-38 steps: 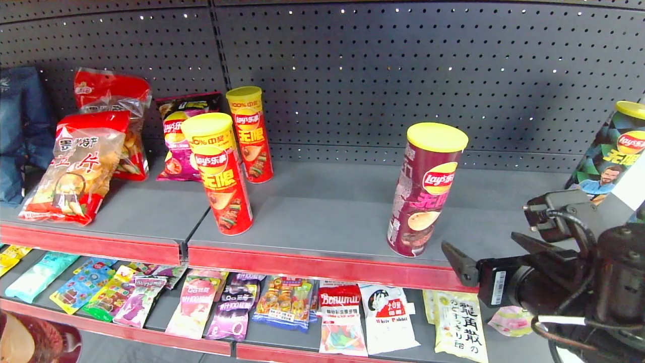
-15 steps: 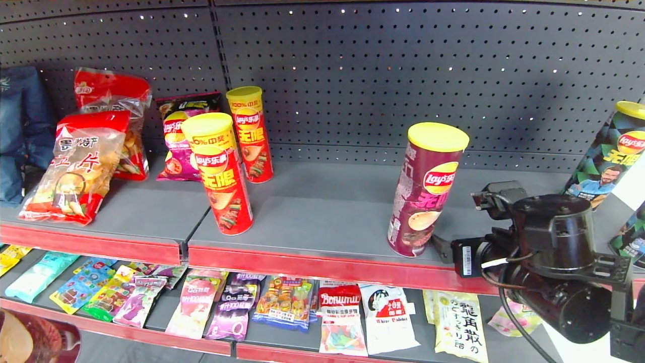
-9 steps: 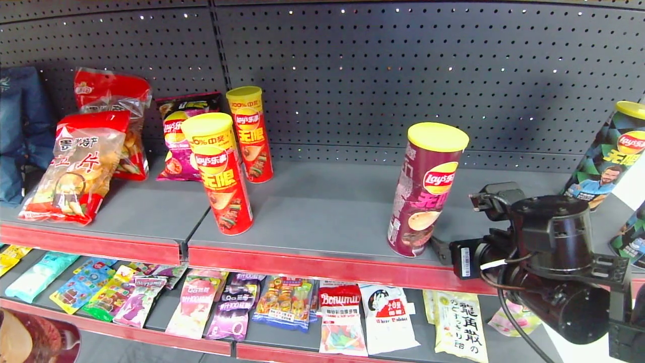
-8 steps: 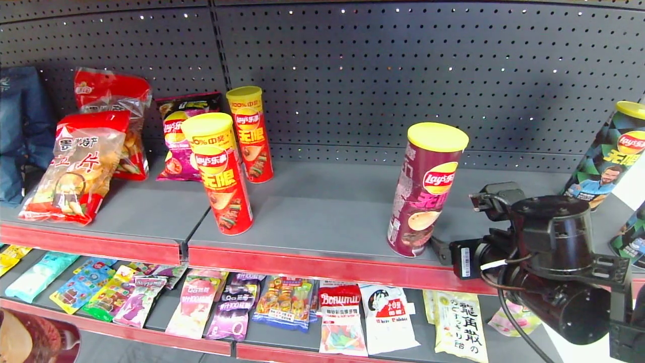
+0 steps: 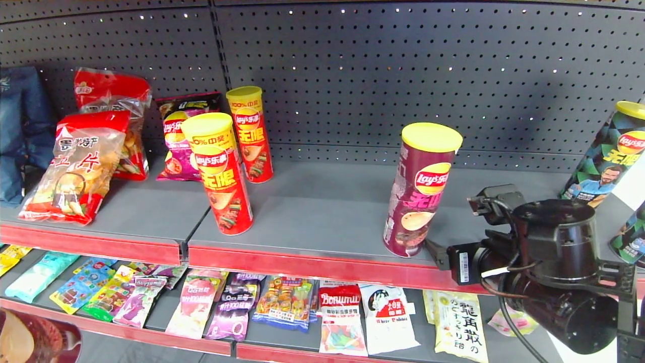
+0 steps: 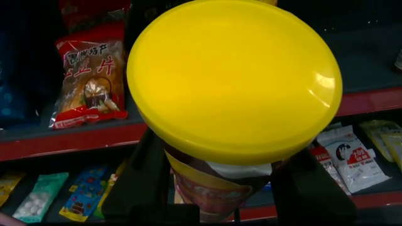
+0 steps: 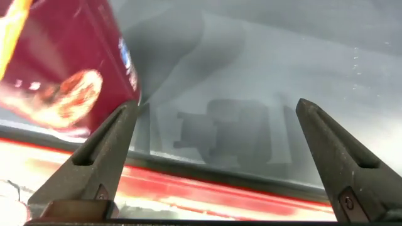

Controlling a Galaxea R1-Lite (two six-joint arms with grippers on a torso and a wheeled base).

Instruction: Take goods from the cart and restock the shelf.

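Grey shelf: right pincer spread beside maroon can; left pincer clamps yellow-lidded can.

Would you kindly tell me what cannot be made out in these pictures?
Left wrist view: the yellow lid hides most of the held can beneath it.
Right wrist view: the maroon can is blurred and cut off by the edge.
Head view: the green can at the right is cut off by the edge.
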